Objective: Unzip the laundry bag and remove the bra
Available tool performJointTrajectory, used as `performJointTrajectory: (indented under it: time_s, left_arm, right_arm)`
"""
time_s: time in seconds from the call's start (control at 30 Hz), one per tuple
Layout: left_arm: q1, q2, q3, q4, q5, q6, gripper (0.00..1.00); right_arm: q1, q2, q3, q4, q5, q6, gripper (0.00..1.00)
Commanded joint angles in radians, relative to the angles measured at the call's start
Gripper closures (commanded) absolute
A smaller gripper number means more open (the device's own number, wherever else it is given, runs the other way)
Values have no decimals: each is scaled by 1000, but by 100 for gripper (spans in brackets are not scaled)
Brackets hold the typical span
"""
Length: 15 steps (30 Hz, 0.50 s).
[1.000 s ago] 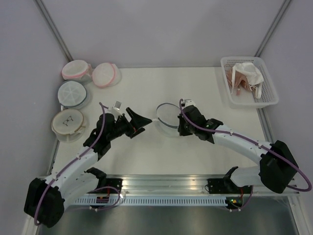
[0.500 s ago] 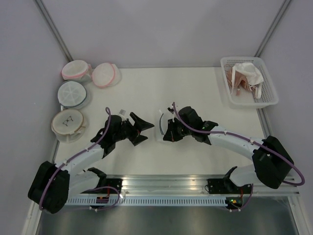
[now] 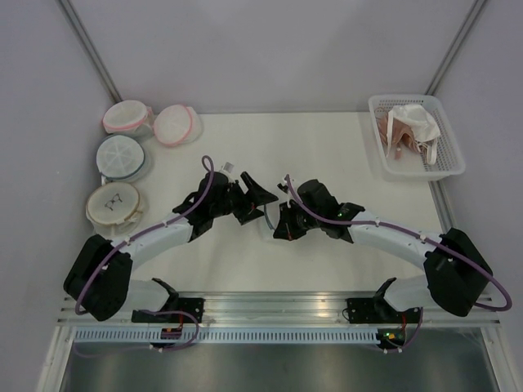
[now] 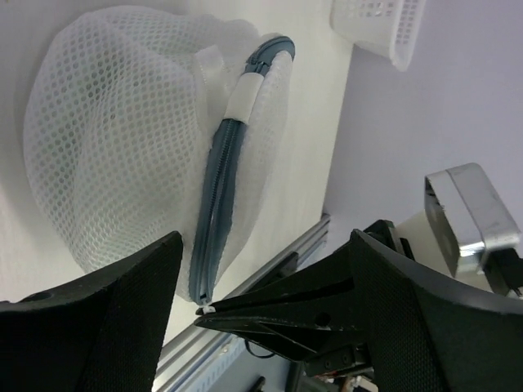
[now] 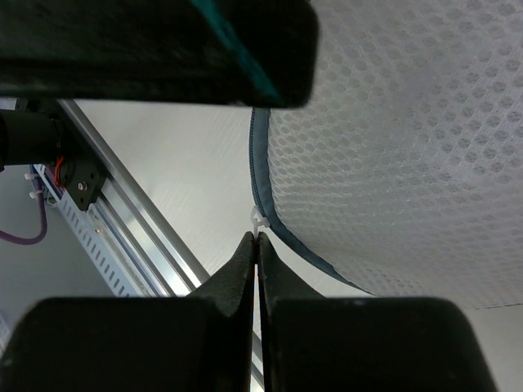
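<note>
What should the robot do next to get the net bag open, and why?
Probably close the left end effector on the laundry bag near its zip rim. The bag sits just ahead of its open jaws, while the right end effector is shut on the small white zip pull. The zip looks closed, so holding the bag steady should let the right one draw it open.

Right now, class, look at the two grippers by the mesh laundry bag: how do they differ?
The left gripper stands open, its jaws spread wide; the right gripper is shut. The left gripper holds nothing and faces the laundry bag; the right gripper pinches the small white zip pull at the bag's dark rim. Both are black and close to the bag.
</note>
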Motion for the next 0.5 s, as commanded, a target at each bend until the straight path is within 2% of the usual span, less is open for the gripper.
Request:
performJointTrajectory:
  time_s: [0.0,0.03,0.23,0.3,0.47]
  left_arm:
    - [-40,41,74,-189,-82,139,16]
    - [-44,42,69,-239,-111,153,16]
    - [-44,-10,-74,-235,-150,130,23]
    - [-44,-10,-89,-208,-142,122,33]
    - [-46,13,-49,-189,-127,119,44]
  right_arm:
    - [4,-35,15,0,13,-16,100]
    - [6,-35,18,-6,15,-15,100]
    - [4,-37,47,-14,27,-22,100]
    - [4,-31,48,-12,26,-18,100]
    - [6,-25,32,11,4,-6,100]
